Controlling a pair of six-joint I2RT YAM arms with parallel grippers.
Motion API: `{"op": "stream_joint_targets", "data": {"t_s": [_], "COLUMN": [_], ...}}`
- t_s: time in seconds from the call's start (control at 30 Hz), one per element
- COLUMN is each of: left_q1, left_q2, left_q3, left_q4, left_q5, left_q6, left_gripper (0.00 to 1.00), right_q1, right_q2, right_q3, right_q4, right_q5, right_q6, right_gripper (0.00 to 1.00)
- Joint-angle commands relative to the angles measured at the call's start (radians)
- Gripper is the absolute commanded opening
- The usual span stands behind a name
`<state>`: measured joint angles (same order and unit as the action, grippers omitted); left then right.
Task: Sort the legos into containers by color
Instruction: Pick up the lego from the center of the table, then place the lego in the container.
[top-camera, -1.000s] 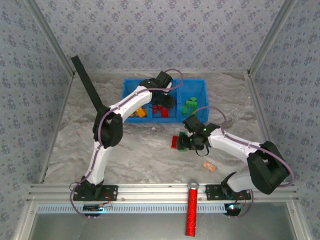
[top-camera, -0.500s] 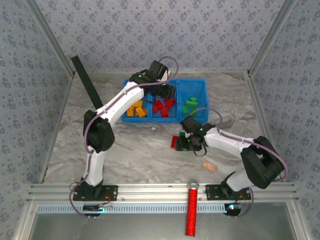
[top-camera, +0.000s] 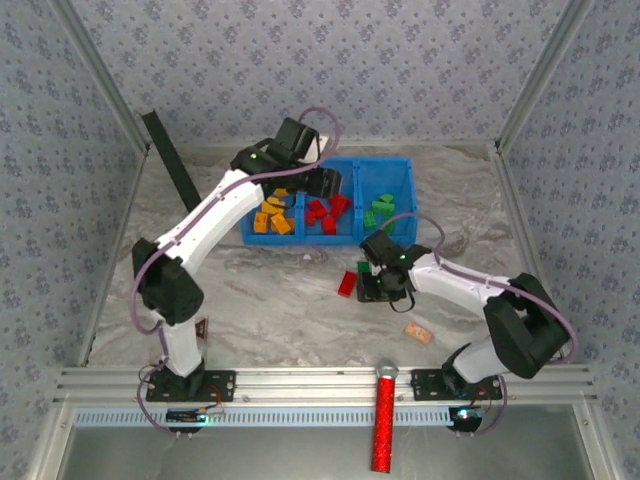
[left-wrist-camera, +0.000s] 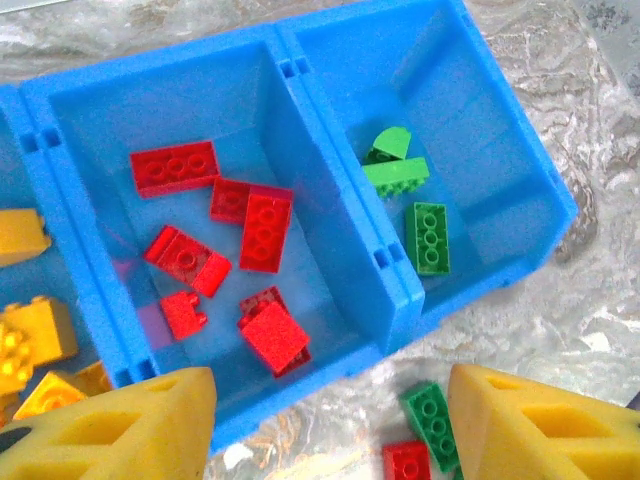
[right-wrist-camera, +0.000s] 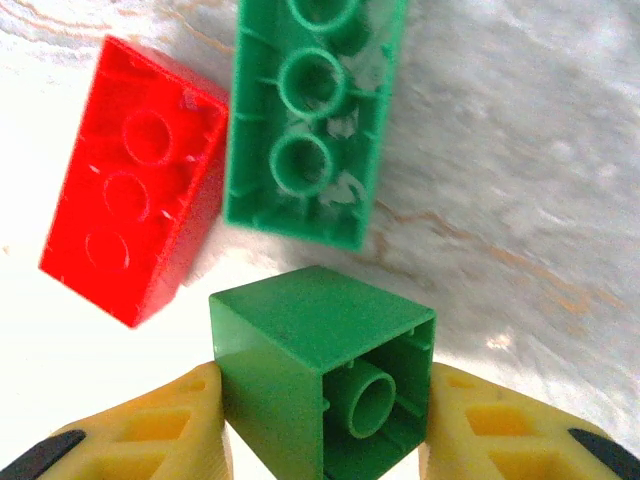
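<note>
A: Progress?
B: Mostly done. Yellow, red and green legos (left-wrist-camera: 265, 230) sorted across the bin's (left-wrist-camera: 310, 180) three bays.
A: Remaining?
B: Red brick (right-wrist-camera: 135, 235) and long green brick (right-wrist-camera: 310, 110) on the table (top-camera: 265, 300) at the bin's 6 o'clock. Right gripper (right-wrist-camera: 325, 420) pinches a green cube (right-wrist-camera: 310, 330). Left gripper (left-wrist-camera: 330, 430) gapes empty over the bin.

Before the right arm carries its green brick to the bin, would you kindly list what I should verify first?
1. Grip: small green square plastic brick held by the right gripper, both fingers touching: ok.
2. Brick lifted off the marbled table: cannot tell.
3. Target: green-brick compartment of the bright blue plastic bin holds no other colour: ok.
4. Airspace: left gripper, open, hangs over the red middle compartment, not the green one: ok.
5. Neighbours: loose red brick and long green brick lie outside the fingers: ok.
</note>
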<state>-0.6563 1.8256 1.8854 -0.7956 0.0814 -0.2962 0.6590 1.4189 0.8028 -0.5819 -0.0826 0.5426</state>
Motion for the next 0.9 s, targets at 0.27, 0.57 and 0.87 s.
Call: {"op": "stream_joint_targets", "data": {"t_s": [0.27,0.57,0.87], "left_q1": [-0.03,-0.128,-0.226], "left_q2": [-0.288,-0.432,-0.414], "left_q3": [-0.442,-0.717,-0.822], "left_q4": [-0.029,0.025,0.11], "left_q5": [-0.058,-0.067,-0.046], "left_q6": [0.003,-0.063,-0.16], "left_gripper": [0.64,0.64,0.64], "right_q1": [-0.195,-0.301,-0.318], "right_q2": [-0.217,-0.087,0.152], "right_q3": [0.181,0.38,0.522], "right_q4": [-0.297,-0.282,-0.158], "right_q5": [0.061,0.115,0.149], "right_q6": [-0.15,-0.277,-0.284], "right_gripper": [0.38,0.37,0.37]}}
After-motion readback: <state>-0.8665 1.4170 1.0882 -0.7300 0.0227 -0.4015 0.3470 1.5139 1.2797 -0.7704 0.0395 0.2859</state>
